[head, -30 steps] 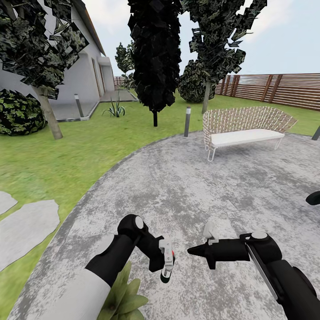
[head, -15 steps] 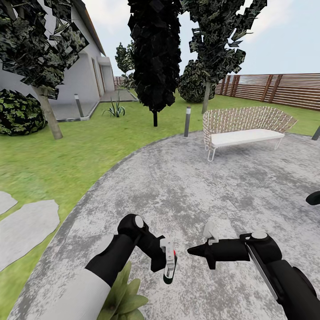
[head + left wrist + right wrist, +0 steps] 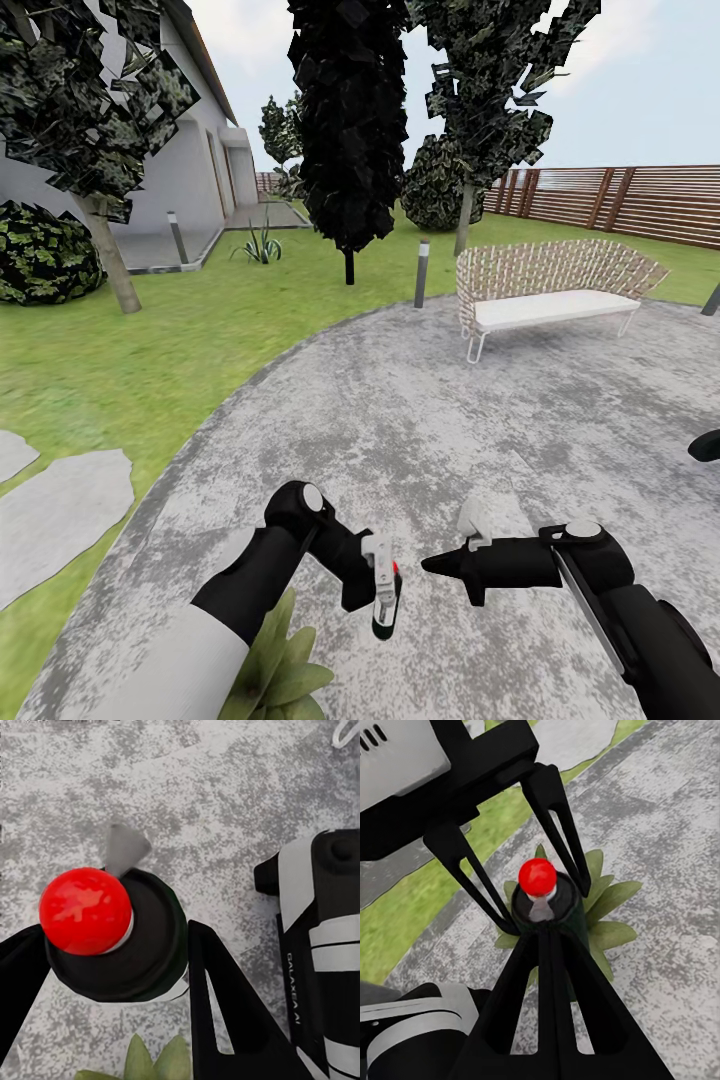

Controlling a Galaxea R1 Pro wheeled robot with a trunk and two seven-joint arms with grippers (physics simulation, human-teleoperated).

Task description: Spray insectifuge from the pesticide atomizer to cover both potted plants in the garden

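Observation:
My left gripper is shut on the pesticide atomizer, a dark-green bottle with a red ball on its top, held low over the gravel patio. In the left wrist view its black fingers clamp the bottle's sides. My right gripper is shut and empty, its tip pointing at the bottle from the right, a short gap away. In the right wrist view, one potted plant spreads its leaves under the atomizer. It also sits below my left forearm. The second potted plant is out of view.
A white wicker bench stands on the patio's far side with a grey bollard lamp beside it. Grey stepping stones lie in the lawn at left. Trees, a house and a brown slatted fence stand behind.
My left gripper has shifted the atomizer slightly right, toward the right gripper's tip. The right arm and the camera have not moved.

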